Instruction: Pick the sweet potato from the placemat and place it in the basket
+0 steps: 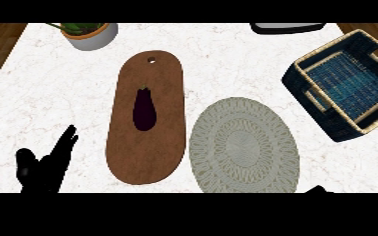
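- sweet potato: I can't spot it anywhere in the head view, so I can't tell where it's sitting right now.
- placemat (244,147): the round grey-green woven one, lying flat in the lower middle of the desk (59,90). Its near edge is cut off by the bottom of the picture.
- right hand (317,189): only a tiny black bit pokes in at the bottom edge, just right of the placemat. Honestly can't tell whether it's open or has hold of anything.
- basket (319,105): over at the right edge, turned at an angle, with dark walls and a tan rim. What shows inside is its blue woven bottom. It's well apart from the placemat.
- left hand (44,172): parked at the lower left corner with the fingers straight and pointing up and a bit right, thumb out to the side. It's open, holds nothing, and is just resting there beside the board.
- cutting board (148,155): a long brown oval with a hole at the far end, just left of the placemat.
- eggplant (144,111): dark purple, lying lengthwise on the board around its middle.
- plant pot (92,34): far left corner, grey, with green leaves.
- dark tray-like thing (286,27): at the far edge, mostly cut off.
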You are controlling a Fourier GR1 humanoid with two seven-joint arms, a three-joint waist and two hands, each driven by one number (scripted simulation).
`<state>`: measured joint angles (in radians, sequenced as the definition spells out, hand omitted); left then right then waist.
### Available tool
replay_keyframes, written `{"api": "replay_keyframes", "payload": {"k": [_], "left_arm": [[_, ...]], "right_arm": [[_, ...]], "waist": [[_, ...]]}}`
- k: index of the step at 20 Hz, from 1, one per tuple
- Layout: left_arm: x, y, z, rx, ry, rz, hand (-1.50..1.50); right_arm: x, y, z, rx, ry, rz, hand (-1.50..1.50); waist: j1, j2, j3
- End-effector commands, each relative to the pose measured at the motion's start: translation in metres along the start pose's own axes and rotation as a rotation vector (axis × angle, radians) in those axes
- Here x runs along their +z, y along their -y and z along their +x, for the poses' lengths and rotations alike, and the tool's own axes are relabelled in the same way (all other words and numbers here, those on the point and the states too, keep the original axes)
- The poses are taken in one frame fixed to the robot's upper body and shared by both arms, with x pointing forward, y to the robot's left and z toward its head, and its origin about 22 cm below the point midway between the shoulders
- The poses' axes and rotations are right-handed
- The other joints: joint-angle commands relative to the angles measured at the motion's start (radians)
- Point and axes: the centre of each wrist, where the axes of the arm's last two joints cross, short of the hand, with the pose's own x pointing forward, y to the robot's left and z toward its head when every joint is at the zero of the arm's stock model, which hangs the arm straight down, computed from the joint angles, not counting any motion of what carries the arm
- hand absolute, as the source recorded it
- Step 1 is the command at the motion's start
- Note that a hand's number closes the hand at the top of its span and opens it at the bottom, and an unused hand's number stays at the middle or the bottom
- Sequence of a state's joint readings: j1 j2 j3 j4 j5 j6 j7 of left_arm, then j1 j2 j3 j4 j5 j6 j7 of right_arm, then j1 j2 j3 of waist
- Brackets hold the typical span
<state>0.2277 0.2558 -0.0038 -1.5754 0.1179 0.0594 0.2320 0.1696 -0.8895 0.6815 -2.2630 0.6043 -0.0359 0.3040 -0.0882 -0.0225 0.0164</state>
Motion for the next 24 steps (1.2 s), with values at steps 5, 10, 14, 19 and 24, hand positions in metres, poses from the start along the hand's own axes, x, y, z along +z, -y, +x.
{"api": "replay_keyframes", "payload": {"k": [5,10,14,19,24], "left_arm": [[0.006,0.001,-0.023,0.027,-0.120,0.006,0.00],[0.002,0.001,-0.015,0.010,-0.115,0.003,0.00],[0.006,0.000,-0.022,0.008,-0.135,-0.004,0.00],[0.007,-0.002,-0.022,0.003,-0.125,-0.020,0.00],[0.000,0.004,-0.011,-0.011,-0.115,-0.026,0.00]], "right_arm": [[0.033,0.055,0.045,-0.414,0.148,-0.386,1.50],[0.033,0.077,0.034,-0.412,0.077,-0.487,1.50],[0.031,0.097,0.020,-0.393,0.015,-0.570,1.50],[0.032,0.137,-0.002,-0.436,-0.068,-0.648,1.50],[0.040,0.195,-0.021,-0.435,-0.142,-0.699,1.50]], "waist": [[-0.006,0.015,-0.017],[0.001,0.022,-0.019],[0.002,0.018,-0.020],[0.031,0.020,-0.019],[0.053,0.021,-0.018]]}}
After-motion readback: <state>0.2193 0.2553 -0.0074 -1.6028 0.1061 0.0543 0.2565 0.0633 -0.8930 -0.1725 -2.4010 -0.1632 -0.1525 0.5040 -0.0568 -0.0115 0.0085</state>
